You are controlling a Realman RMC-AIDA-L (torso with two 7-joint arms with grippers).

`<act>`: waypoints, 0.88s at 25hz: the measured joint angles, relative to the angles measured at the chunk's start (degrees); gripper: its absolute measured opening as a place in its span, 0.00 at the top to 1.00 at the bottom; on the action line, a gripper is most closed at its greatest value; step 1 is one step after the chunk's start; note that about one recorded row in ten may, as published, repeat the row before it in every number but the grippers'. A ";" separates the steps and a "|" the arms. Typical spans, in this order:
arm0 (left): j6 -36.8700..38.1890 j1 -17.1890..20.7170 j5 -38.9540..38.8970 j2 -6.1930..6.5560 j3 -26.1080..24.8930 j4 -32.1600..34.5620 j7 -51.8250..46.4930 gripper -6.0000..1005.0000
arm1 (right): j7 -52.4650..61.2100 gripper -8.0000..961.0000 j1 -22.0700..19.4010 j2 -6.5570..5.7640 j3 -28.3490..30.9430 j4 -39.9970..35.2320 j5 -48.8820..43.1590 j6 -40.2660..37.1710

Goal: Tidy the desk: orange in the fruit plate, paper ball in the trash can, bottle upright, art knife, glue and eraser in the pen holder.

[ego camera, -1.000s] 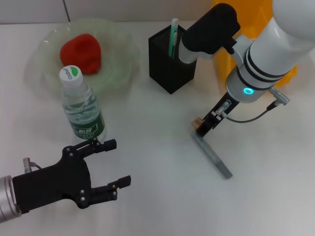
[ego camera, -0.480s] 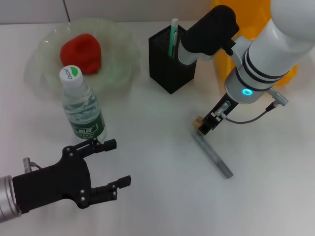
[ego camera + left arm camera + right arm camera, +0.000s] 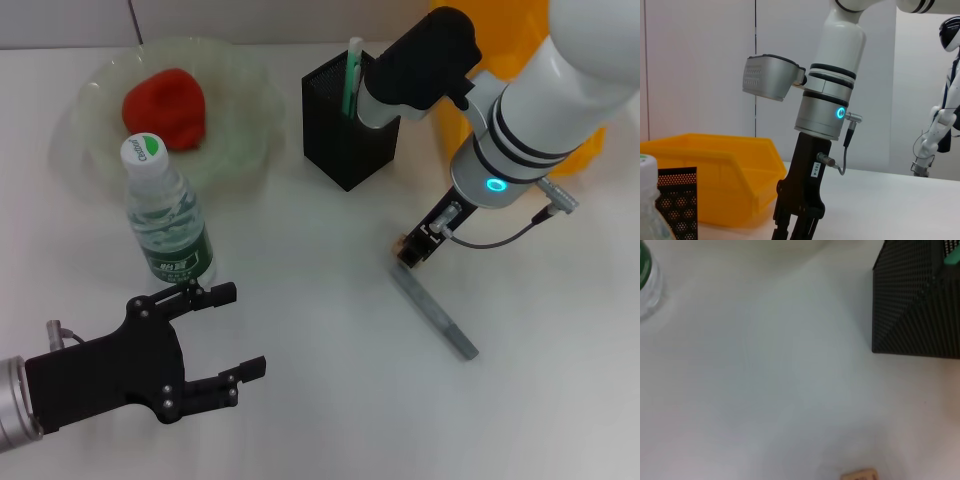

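Note:
My right gripper (image 3: 412, 250) reaches down to the desk (image 3: 320, 330) right of centre, closing on the small tan eraser (image 3: 401, 241) (image 3: 858, 475). Just below it the grey glue (image 3: 433, 314) lies slanted on the desk. The black mesh pen holder (image 3: 346, 130) holds the mint-green art knife (image 3: 352, 72). The orange (image 3: 165, 107) rests in the pale green fruit plate (image 3: 250, 95) at the back left. In front of the plate the bottle (image 3: 167, 216) stands upright. Near the front left edge my left gripper (image 3: 228, 334) is open and holds nothing. The yellow trash can (image 3: 505, 30) is behind the right arm. The paper ball is out of view.
The left wrist view shows the right arm's forearm (image 3: 827, 107) in front of the yellow trash can (image 3: 715, 172), with the pen holder (image 3: 676, 200) at its edge. Bare desk lies between the bottle and the glue.
The right gripper has shifted slightly up and left, and the eraser moved with it. The glue's far end has shifted a little. The left arm has not moved.

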 joint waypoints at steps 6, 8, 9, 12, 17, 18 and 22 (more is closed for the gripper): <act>0.00 0.00 -0.06 0.00 0.00 0.08 0.00 0.19 | -0.21 0.51 -0.01 0.00 -0.02 0.28 0.01 0.56; 0.01 0.00 -0.11 0.00 0.00 0.08 0.00 0.19 | -0.30 0.51 0.07 -0.01 -0.35 0.65 0.22 0.61; 0.01 0.00 -0.11 0.00 0.00 0.08 0.00 0.19 | -0.31 0.51 0.09 0.00 -0.56 0.71 0.36 0.66; 0.00 0.00 -0.11 0.00 0.00 0.08 0.00 0.19 | -0.32 0.51 0.10 0.00 -0.93 1.21 0.61 1.21; 0.00 0.00 -0.11 0.00 0.00 0.08 0.00 0.19 | -0.34 0.51 0.46 0.00 -1.56 2.24 0.61 1.87; 0.01 0.00 -0.11 0.00 0.00 0.08 0.00 0.19 | -0.35 0.51 0.50 0.00 -1.58 2.25 0.61 1.88; 0.01 0.04 -0.11 0.00 0.00 0.08 0.00 0.19 | -0.44 0.67 0.40 0.00 -1.58 1.81 0.61 1.88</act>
